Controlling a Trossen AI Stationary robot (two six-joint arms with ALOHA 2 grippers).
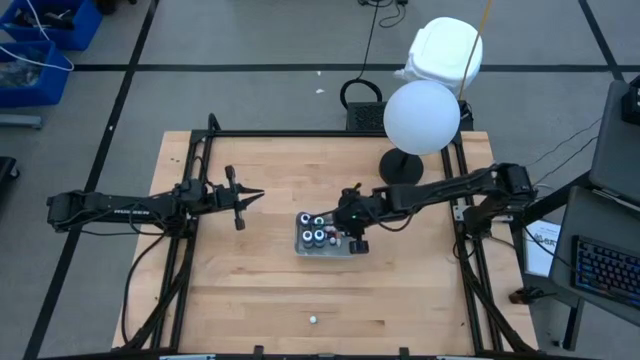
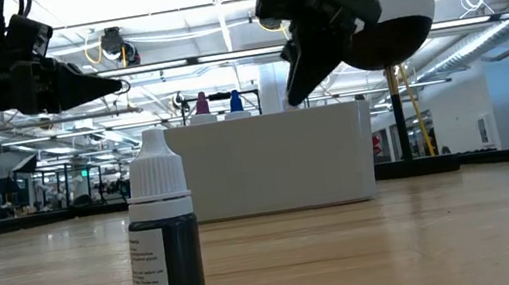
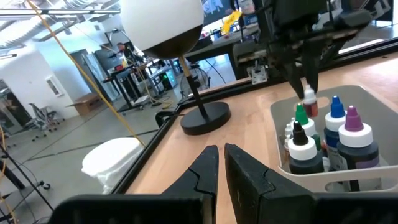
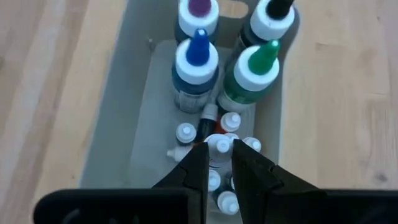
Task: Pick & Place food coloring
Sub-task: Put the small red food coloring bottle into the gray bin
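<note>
A pale tray [image 1: 300, 245] sits mid-table and holds the food coloring. Its tall bottles [image 4: 199, 59] have purple, black, blue and green tips, and several tiny white-capped bottles [image 4: 185, 132] stand beside them. One more dark bottle with a white cap [image 2: 163, 237] stands upright alone on the wood near the front edge [image 1: 313, 320]. My right gripper [image 4: 217, 146] hangs just above the tiny bottles at the tray's right end, slanting down [image 2: 294, 96]. It holds one of them. My left gripper [image 3: 221, 152] is shut and level, left of the tray [image 1: 260, 193].
A lamp with a white globe [image 1: 421, 117] stands on a black round base [image 1: 402, 167] at the table's far right, close behind my right arm. Black frame rails [image 1: 190, 220] run along both side edges. Bare wood lies between the tray and the lone bottle.
</note>
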